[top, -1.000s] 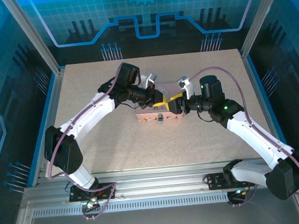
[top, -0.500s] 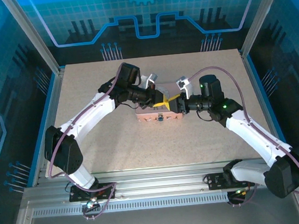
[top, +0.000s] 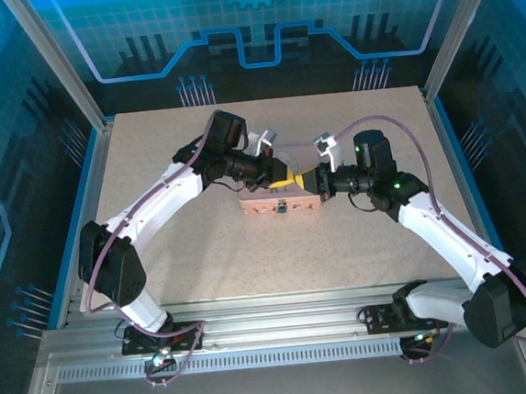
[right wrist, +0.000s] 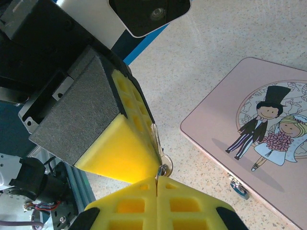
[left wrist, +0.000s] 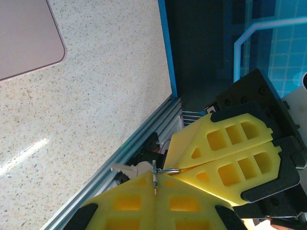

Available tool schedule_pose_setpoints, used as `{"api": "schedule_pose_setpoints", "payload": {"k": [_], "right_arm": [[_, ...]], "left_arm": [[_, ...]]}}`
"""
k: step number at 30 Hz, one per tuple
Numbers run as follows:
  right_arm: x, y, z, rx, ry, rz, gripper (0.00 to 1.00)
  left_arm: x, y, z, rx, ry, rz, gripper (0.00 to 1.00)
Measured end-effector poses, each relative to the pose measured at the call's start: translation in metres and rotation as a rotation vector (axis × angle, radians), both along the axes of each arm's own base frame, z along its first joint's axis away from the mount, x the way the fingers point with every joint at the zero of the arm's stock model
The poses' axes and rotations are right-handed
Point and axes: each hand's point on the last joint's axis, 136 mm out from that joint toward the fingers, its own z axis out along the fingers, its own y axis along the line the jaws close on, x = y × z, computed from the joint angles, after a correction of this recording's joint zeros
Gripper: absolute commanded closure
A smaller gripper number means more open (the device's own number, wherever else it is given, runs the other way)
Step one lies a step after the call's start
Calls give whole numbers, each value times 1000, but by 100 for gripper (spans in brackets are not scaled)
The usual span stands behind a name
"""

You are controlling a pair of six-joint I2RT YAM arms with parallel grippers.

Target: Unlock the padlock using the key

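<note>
Key [right wrist: 156,138] pinched by L claw [left wrist: 154,181], R claw [right wrist: 157,183] (both clamped).

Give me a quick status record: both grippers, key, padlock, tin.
left gripper: shut on the key
right gripper: shut on the key ring, tip to tip with the left
key: in the air over the table, not in the padlock
padlock: on the front clasp of the pink tin
pink tin: lid closed, on the table

Left pincer [top: 290,177] and right pincer [top: 310,180], both clamped, meet tip to tip.
</note>
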Motion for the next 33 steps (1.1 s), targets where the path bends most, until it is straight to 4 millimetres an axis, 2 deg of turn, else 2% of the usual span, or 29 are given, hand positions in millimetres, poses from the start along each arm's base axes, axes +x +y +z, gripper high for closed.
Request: {"api": "schedule_pose_setpoints", "payload": {"k": [6, 7, 12, 14, 21, 27, 33], "right_arm": [[2, -1, -1, -7, -2, -13, 100], [2, -2, -1, -8, -2, -15, 100], [3, -2, -1, -9, -4, -17, 100], [2, -2, -1, -9, -3, -18, 100], [1, -4, 4, 20, 14, -18, 100], [-8, 1, 11, 65, 41, 22, 100], [-14, 6, 18, 112, 67, 56, 100]], "left_arm": [[0, 0, 0, -1, -2, 0, 100], [0, 0, 0, -2, -3, 0, 97], [0, -2, 2, -12, -10, -10, 72], [0, -3, 4, -18, -17, -13, 56], [-1, 3, -1, -58, -58, 11, 32], [-7, 8, 21, -143, -192, 17, 23], [-10, 7, 40, -227, -291, 0, 20]]}}
